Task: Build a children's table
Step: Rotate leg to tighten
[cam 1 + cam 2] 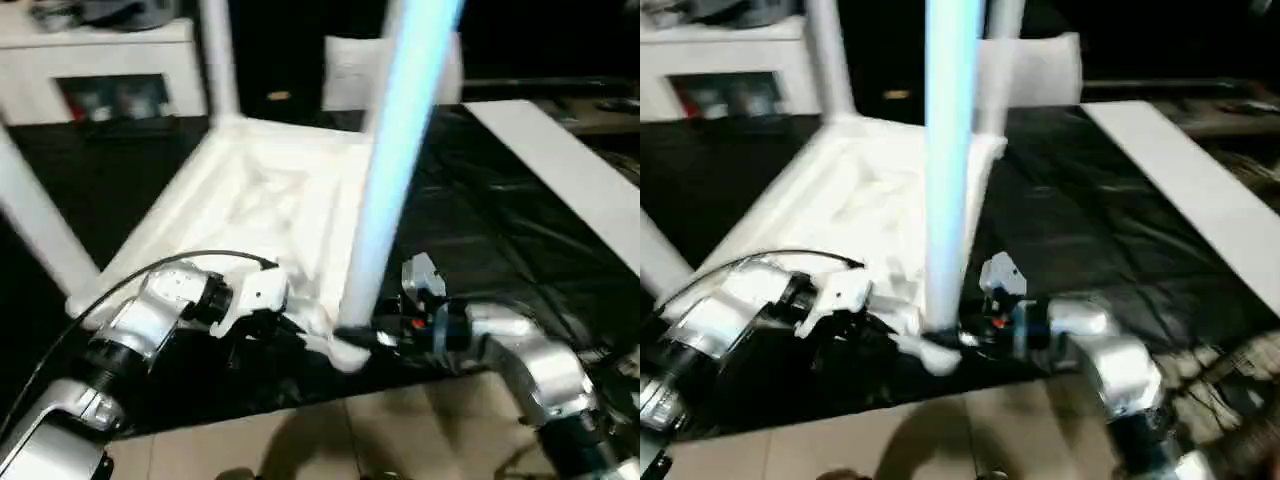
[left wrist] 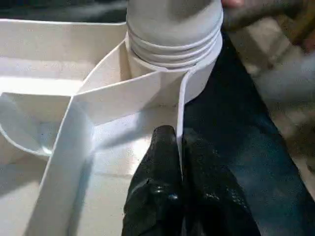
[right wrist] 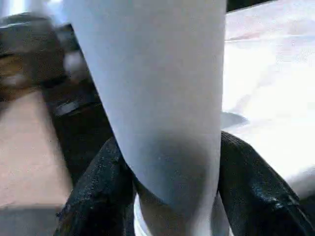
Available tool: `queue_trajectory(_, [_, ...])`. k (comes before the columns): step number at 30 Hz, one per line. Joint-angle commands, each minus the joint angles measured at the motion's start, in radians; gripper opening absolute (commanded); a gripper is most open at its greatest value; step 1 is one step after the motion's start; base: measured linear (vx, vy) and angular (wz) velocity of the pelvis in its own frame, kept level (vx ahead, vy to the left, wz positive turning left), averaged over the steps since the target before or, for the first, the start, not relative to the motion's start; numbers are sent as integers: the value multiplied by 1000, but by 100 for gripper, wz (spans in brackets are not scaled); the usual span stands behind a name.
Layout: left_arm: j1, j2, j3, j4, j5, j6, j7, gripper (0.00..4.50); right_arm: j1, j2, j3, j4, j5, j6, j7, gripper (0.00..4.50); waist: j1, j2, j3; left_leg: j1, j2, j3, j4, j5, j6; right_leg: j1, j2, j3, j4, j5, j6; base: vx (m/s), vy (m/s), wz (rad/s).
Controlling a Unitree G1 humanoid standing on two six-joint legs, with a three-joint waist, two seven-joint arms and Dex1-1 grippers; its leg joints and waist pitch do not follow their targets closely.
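Tabletop (image 1: 262, 205) upside down, near-right leg (image 1: 395, 150) upright in corner socket; right gripper (image 3: 167, 196) clamps leg base, left gripper (image 2: 179, 162) pinches tabletop rim beside it.

Left hand (image 2: 179, 162) pinched flat on the tabletop (image 1: 260, 200) rim, one black finger on each side of the thin wall, just short of the corner socket; silver forearm reaching in low. Right hand (image 3: 172, 182) wrapped around the near leg (image 1: 395, 150) just above that socket, fingers on opposite sides, wrist level.
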Motion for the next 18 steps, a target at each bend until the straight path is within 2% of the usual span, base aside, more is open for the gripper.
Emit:
queue_trajectory(1, [14, -42, 46, -77, -30, 92, 113, 0, -5, 46, 13, 22, -27, 33, -105, 206, -2, -2, -50, -8, 29, -24, -80, -293, -14, 43, -80, 36, -99, -572, -96, 0, 0, 0])
queue_trajectory(2, [24, -68, 52, -103, -21, 135, 157, 0, -17, 78, 3, 38, -39, 41, -165, 206, -7, -2, -50, -9, 25, -25, -78, -293, -10, 41, -79, 34, -106, -604, -76, 0, 0, 0])
queue_trajectory(4, [24, -128, 60, -129, 2, 203, 249, 0, -45, 135, -11, 64, -63, 54, -275, 205, -20, -3, -50, -8, 23, -26, -76, -288, -5, 38, -75, 34, -111, -602, -73, 0, 0, 0])
queue_trajectory(5, [24, -128, 60, -129, 2, 203, 249, 0, -45, 135, -11, 64, -63, 54, -275, 205, -26, -3, -51, -6, 22, -24, -74, -284, -1, 35, -73, 35, -110, -589, -80, 0, 0, 0])
queue_trajectory(7, [1, -211, 66, -117, 24, 262, 357, 0, -86, 200, -31, 109, -98, 69, -416, 205, -34, 0, -50, -3, 22, -23, -72, -283, -1, 29, -69, 35, -110, -572, -90, 0, 0, 0])
queue_trajectory(8, [-18, -238, 65, -94, 40, 267, 399, 0, -103, 224, -38, 129, -104, 74, -461, 205, -37, -1, -53, -2, 19, -23, -70, -282, 2, 32, -68, 35, -110, -562, -90, 0, 0, 0])
queue_trajectory(9, [-22, -245, 64, -94, 45, 275, 414, 0, -108, 233, -41, 134, -108, 76, -475, 205, -37, 1, -55, -2, 20, -23, -71, -278, 5, 33, -69, 36, -109, -547, -94, 0, 0, 0])
queue_trajectory(10, [-41, -256, 55, -82, 65, 279, 441, 0, -118, 251, -43, 145, -120, 92, -499, 205, -35, 7, -57, -1, 23, -21, -72, -265, 10, 33, -69, 40, -106, -491, -111, 0, 0, 0])
queue_trajectory(11, [-48, -257, 50, -79, 74, 281, 450, 0, -121, 258, -42, 149, -126, 101, -507, 205, -36, 5, -57, -2, 23, -21, -73, -263, 14, 33, -66, 41, -104, -466, -117, 0, 0, 0])
queue_trajectory(13, [-57, -251, 40, -74, 83, 275, 446, 0, -119, 262, -44, 148, -129, 97, -510, 205, -34, 8, -60, -6, 24, -20, -75, -242, 19, 40, -65, 43, -94, -387, -141, 0, 0, 0])
queue_trajectory(15, [-62, -245, 31, -75, 93, 275, 441, 0, -115, 266, -47, 147, -131, 86, -515, 260, -30, 7, -61, -7, 25, -18, -74, -229, 24, 44, -67, 45, -91, -349, -154, 0, 0, 0])
queue_trajectory(16, [-61, -237, 29, -75, 94, 268, 431, 0, -109, 265, -53, 140, -126, 79, -515, 274, -28, 8, -60, -8, 26, -18, -76, -222, 25, 46, -68, 45, -91, -342, -158, 0, 0, 0])
queue_trajectory(17, [-61, -236, 29, -75, 94, 267, 429, 0, -108, 265, -54, 140, -126, 77, -515, 277, -27, 13, -60, -9, 25, -18, -76, -225, 24, 46, -68, 45, -91, -346, -158, 0, 0, 0])
queue_trajectory(18, [-54, -223, 30, -78, 95, 255, 412, 0, -97, 259, -59, 125, -122, 62, -505, 283, -27, 15, -59, -7, 26, -18, -76, -235, 21, 44, -69, 44, -94, -363, -154, 0, 0, 0])
